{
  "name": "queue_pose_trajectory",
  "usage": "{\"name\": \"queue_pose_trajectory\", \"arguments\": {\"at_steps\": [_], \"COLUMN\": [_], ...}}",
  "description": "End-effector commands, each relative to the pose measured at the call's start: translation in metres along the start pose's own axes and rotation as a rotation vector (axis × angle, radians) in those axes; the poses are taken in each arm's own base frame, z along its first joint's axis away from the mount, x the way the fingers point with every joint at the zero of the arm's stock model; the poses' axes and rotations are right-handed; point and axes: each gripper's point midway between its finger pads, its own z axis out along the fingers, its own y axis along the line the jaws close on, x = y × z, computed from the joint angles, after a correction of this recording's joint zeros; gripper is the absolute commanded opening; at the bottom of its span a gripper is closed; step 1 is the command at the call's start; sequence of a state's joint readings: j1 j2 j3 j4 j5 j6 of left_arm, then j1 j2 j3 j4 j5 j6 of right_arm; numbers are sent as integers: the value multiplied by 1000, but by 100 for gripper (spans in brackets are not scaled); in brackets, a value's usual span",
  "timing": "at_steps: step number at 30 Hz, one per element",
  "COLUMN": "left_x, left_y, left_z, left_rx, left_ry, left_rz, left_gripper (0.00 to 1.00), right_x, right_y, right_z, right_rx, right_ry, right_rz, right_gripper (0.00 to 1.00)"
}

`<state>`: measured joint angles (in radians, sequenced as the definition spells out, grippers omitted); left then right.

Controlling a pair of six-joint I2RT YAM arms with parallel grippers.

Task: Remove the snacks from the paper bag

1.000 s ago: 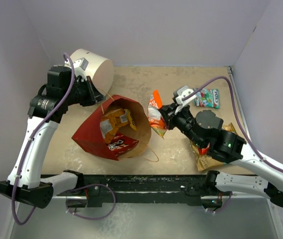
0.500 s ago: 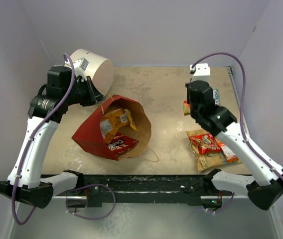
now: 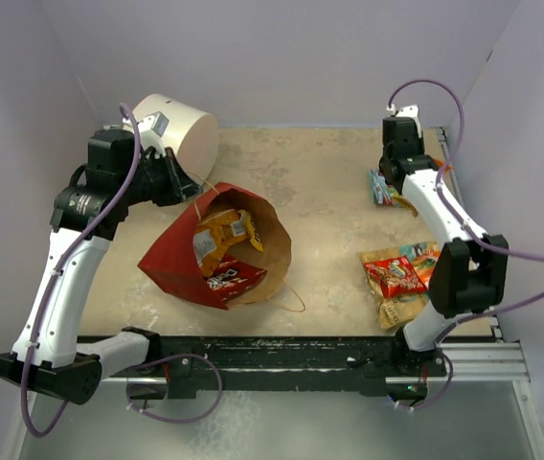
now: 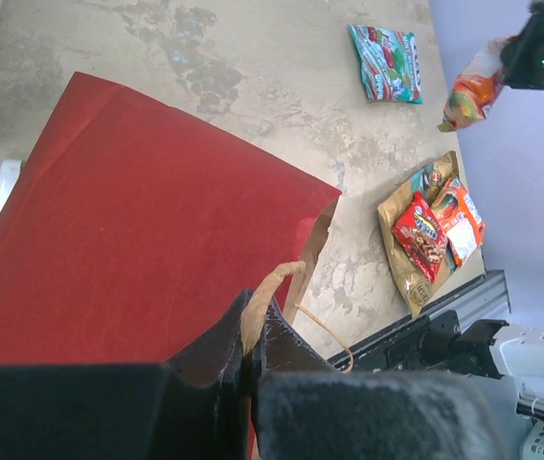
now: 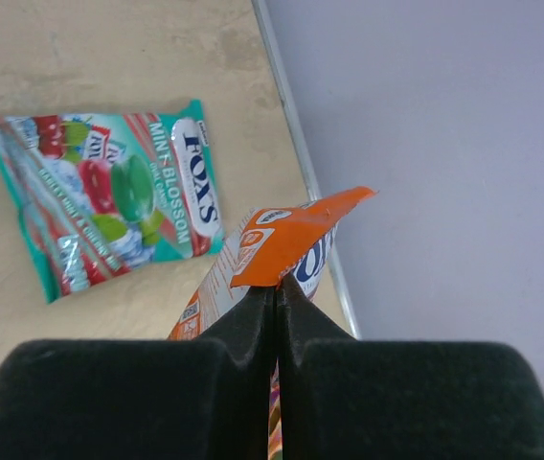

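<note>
Pinching an orange packet [image 5: 286,244] in the fully closed right tool [image 5: 277,289]

Orange packet [image 5: 286,251] bottom hidden behind right fingers [image 5: 243,335], paper bag [image 4: 138,220] cropped at left edge

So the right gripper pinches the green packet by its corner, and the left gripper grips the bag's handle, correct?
Not quite. The right wrist view shows the right gripper pinching the orange packet by its corner; the green packet lies flat on the table. The left gripper does grip the bag's handle.
</note>
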<state>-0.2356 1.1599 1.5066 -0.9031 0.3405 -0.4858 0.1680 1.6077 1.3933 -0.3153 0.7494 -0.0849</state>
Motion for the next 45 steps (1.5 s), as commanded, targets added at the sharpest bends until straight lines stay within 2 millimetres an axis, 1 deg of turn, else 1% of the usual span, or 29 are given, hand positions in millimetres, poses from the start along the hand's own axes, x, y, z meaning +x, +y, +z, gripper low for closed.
{"name": "queue_pose_trajectory", "arguments": {"at_steps": [1, 4, 7, 10, 13, 18, 22, 26, 29, 32, 33, 35, 37, 39, 41, 45], "left_x": [-8, -6, -5, -6, -7, -6, -7, -7, -8, -8, -8, -7, -7, -8, -7, -7], "left_y": [-6, -3, -1, 1, 4, 9, 9, 7, 7, 9, 9, 10, 10, 10, 10, 7], "left_z": [-8, -8, -7, -7, -8, -7, -4, -1, -2, -5, -6, -9, -11, -12, -11, -12], "left_rx": [34, 20, 12, 2, -19, -44, -42, -31, -33, -46, -49, -57, -61, -62, -59, -47], "left_ry": [-49, -47, -42, -43, -42, -35, -28, -22, -23, -24, -26, -29, -32, -32, -30, -31], "left_rz": [35, 39, 41, 50, 60, 64, 65, 59, 60, 64, 66, 68, 74, 76, 73, 72], "left_gripper": [0, 0, 0, 0, 0, 0, 0, 0, 0, 0, 0, 0, 0, 0, 0, 0], "right_x": [-48, -56, -56, -50, -43, -29, -29, -30, -25, -9, 4, 20, 29, 39, 42, 41], "right_y": [-13, -6, 5, 17, 25, 50, 74, 98, 116, 131, 137, 146, 150, 155, 163, 167], "right_z": [22, 43, 63, 79, 90, 104, 113, 117, 117, 117, 115, 114, 115, 115, 114, 112], "right_rx": [70, 113, 119, 120, 148, 89, 15, -41, -81, -131, -146, -180, -197, -210, -245, -266], "right_ry": [-114, -94, -89, -62, -30, -23, -33, -39, -31, 23, 68, 97, 93, 126, 132, 136], "right_rz": [-69, -174, -276, -351, -437, -444, -401, -351, -306, -249, -226, -211, -225, -210, -187, -159], "right_gripper": [0, 0, 0, 0, 0, 0, 0, 0, 0, 0, 0, 0, 0, 0, 0, 0]}}
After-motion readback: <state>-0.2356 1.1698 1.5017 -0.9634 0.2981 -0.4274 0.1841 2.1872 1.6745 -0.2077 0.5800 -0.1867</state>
